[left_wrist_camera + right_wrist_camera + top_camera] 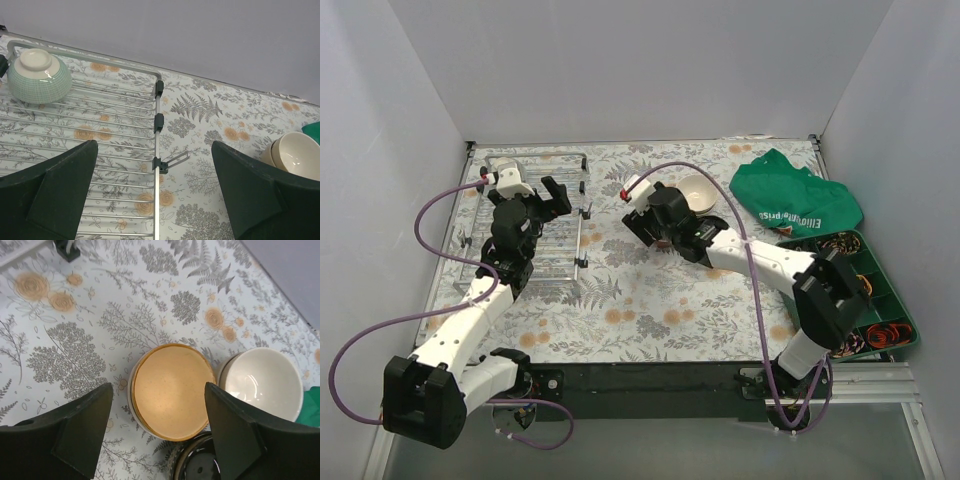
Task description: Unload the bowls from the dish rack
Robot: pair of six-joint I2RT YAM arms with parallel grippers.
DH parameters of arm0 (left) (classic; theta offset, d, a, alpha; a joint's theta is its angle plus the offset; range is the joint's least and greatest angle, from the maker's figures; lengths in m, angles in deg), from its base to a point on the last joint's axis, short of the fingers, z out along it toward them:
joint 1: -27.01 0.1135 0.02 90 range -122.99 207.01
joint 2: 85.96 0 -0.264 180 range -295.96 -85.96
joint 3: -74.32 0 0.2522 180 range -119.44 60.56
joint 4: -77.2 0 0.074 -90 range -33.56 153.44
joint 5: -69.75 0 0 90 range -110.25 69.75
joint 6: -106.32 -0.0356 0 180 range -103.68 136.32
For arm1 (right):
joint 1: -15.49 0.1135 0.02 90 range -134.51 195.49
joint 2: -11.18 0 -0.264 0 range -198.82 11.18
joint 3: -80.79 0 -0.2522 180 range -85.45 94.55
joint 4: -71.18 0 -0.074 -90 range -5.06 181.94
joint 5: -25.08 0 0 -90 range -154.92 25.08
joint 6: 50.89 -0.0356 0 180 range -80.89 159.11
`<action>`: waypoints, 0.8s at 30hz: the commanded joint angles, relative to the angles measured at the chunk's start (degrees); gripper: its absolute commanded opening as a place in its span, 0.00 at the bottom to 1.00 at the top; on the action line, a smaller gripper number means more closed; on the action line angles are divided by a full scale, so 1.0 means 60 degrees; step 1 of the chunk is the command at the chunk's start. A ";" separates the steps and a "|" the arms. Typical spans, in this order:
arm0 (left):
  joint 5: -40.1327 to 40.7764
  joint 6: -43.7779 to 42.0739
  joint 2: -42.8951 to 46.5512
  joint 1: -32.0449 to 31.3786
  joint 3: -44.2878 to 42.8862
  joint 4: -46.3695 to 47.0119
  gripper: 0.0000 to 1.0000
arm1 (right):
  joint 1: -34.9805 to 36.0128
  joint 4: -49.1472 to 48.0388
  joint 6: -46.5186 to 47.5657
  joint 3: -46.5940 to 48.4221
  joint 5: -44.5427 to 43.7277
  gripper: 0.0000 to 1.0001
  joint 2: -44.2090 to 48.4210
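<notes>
My left arm reaches far over the dish rack [158,120], left gripper [154,150] spread wide. One mint bowl [40,75] sits upside down in the rack's far-left corner. My right arm stretches left with the right gripper [157,395] spread above the tan bowl [170,390]. A cream bowl [262,382] and a dark bowl [197,467] sit beside it on the table.

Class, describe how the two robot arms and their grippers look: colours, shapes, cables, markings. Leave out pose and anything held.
Both the left arm and right arm have white tubular links joined by blocky black joint housings. A purple cable loops from each base to its wrist, ending at a small red fitting. The left gripper and right gripper have broad, dark, wedge-shaped fingers.
</notes>
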 commanded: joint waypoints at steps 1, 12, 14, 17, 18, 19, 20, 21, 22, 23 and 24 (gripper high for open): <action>-0.0025 -0.0111 -0.0288 0.0032 -0.0311 -0.0176 0.98 | -0.0051 -0.0059 -0.0909 -0.0411 -0.0017 0.84 0.1388; 0.2169 -0.2731 -0.2732 0.0105 -0.2152 -0.1009 0.98 | -0.0285 -0.0777 -0.1467 -0.2931 -0.0134 0.94 0.3235; 0.2522 -0.3463 -0.3684 0.0134 -0.2668 -0.1187 0.98 | -0.0285 -0.0806 -0.1627 -0.3210 -0.0090 0.94 0.3367; 0.3401 -0.4430 -0.4999 0.0193 -0.3824 -0.1319 0.98 | -0.0285 -0.0923 -0.1949 -0.3473 0.0115 0.94 0.3601; 0.3504 -0.4607 -0.5353 0.0222 -0.4117 -0.1348 0.98 | -0.0285 -0.1068 -0.1994 -0.3547 0.0100 0.95 0.3660; 0.3766 -0.4811 -0.5676 0.0266 -0.4729 -0.1363 0.98 | -0.0271 -0.1113 -0.2023 -0.3591 0.0071 0.95 0.3733; 0.3885 -0.5249 -0.6317 0.0310 -0.5025 -0.1378 0.98 | -0.0300 -0.1143 -0.2082 -0.3678 0.0042 0.97 0.3879; 0.3944 -0.5441 -0.6613 0.0354 -0.5304 -0.1407 0.98 | -0.0300 -0.1158 -0.2097 -0.3708 -0.0089 0.97 0.3938; 0.4191 -0.5646 -0.6906 0.0427 -0.5930 -0.1451 0.98 | -0.0300 -0.1158 -0.2112 -0.3723 -0.0119 0.98 0.3997; 0.4281 -0.6040 -0.7228 0.0457 -0.6183 -0.1451 0.98 | -0.0300 -0.1158 -0.2112 -0.3752 -0.0134 0.98 0.4099; 0.4339 -0.6276 -0.7696 0.0486 -0.6476 -0.1422 0.98 | -0.0300 -0.1158 -0.2126 -0.3752 -0.0120 0.98 0.4143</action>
